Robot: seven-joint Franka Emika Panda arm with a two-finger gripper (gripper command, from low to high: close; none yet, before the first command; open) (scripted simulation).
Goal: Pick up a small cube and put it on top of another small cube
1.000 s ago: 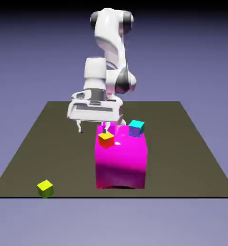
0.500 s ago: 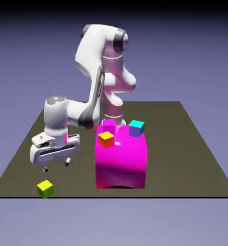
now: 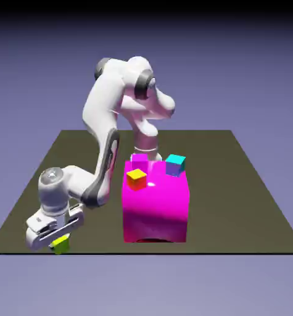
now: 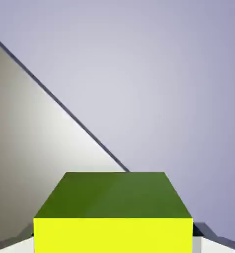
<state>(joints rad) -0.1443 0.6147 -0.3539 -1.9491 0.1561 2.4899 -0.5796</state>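
Fingers [image 4: 197, 244] closed on the yellow-green cube [image 4: 113, 235]; their tips mostly hidden beside it, cut off at the hand view's bottom edge; magenta cube [image 3: 139, 162] partly hidden behind the orange one [image 3: 136, 180].

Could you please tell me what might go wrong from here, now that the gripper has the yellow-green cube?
The yellow-green cube is between the fingertips of the gripper right by the table's edge, so a slip could send it over.

The large magenta block carries the orange, cyan and purple cubes; a low swing that way might knock them.
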